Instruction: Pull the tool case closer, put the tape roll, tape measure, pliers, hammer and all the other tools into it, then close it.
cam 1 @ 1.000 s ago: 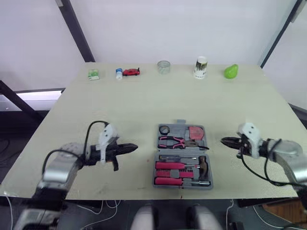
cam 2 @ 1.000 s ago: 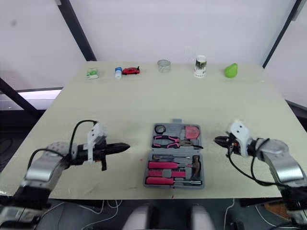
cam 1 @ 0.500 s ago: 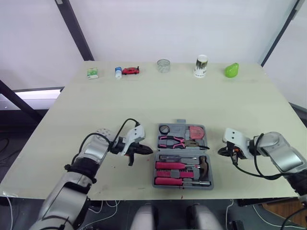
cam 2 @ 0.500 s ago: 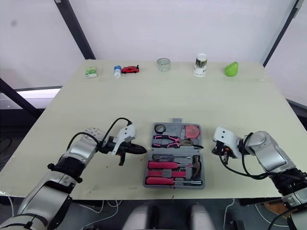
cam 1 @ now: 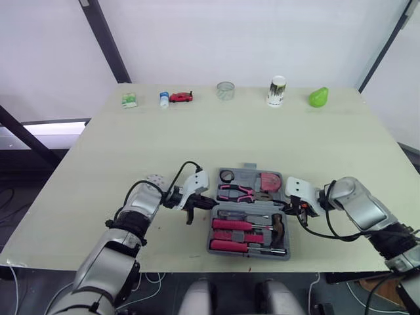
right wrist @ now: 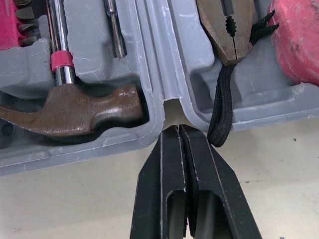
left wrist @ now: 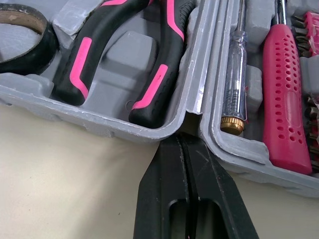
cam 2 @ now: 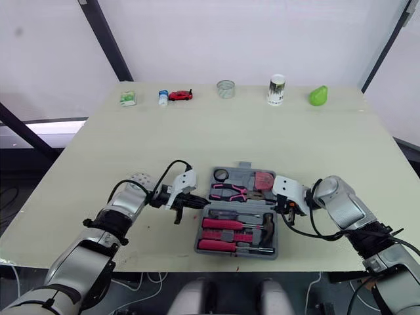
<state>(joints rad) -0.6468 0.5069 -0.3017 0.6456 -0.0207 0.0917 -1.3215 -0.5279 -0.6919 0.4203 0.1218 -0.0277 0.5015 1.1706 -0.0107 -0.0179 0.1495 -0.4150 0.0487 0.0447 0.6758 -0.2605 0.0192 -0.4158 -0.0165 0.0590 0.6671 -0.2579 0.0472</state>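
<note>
Case status: tool case (left wrist: 89, 124) lies open and flat on the counter (cam 1: 197, 138), near its front edge and between your two arms.

Contents seen:
- Far half: tape roll (left wrist: 47, 45), pliers (left wrist: 167, 55), tape measure (cam 1: 268, 182).
- Near half: hammer (right wrist: 75, 114), pink-handled screwdrivers (left wrist: 286, 94).
- No loose tool lies on the counter beside the case.

Claws:
- Left claw (left wrist: 180, 142): fingers pressed together, gripping nothing, tip at the hinge notch on the case's left side.
- Right claw (right wrist: 178, 130): likewise closed and empty, tip at the matching notch on the right side. The black cord under the pliers hangs over the rim just beside it.

Judgement: loading looks finished, and the step in hand is pulling the case closer. You are braced at both ends of the hinge line.

Next move: pull the open case closer, toward the counter's front edge. Mind the cord when closing later, since it could catch in the seam.
</note>
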